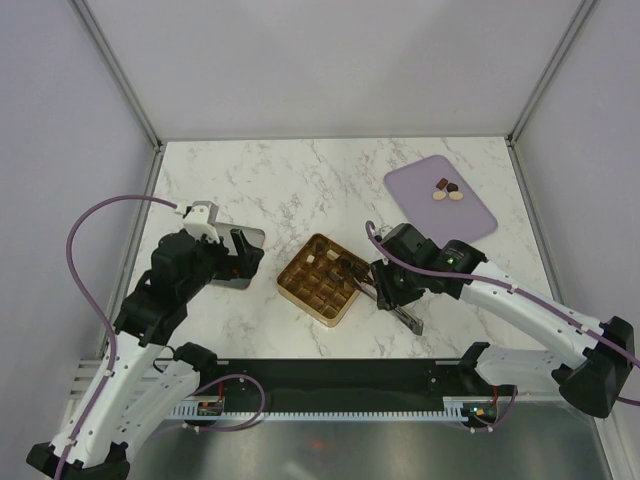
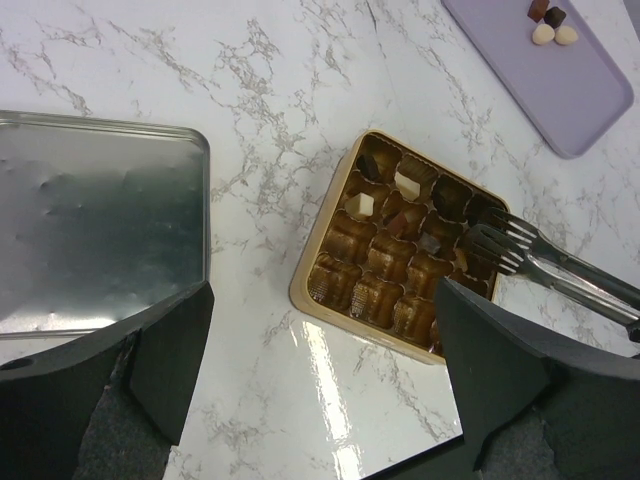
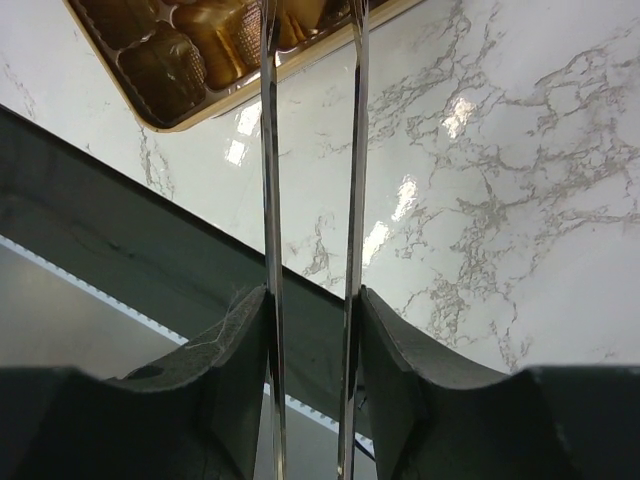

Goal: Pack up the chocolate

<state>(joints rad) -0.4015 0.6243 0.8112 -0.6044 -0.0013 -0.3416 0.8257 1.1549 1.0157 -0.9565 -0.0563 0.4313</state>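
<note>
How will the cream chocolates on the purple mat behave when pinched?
Likely light: each cream chocolate is tiny beside the tongs. Their rounded, smooth shape may slip or roll from the metal tips. The flat purple mat would likely let them slide.

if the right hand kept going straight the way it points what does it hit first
The tongs in the right hand lead, and their tips hang over the gold tray, so a tray cell would likely come first; exact height is unclear.

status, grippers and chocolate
Left gripper open by silver tin lid. Right gripper shut on metal tongs over gold grid tray. Four chocolate pieces on lilac board. Nothing blocking.
</note>
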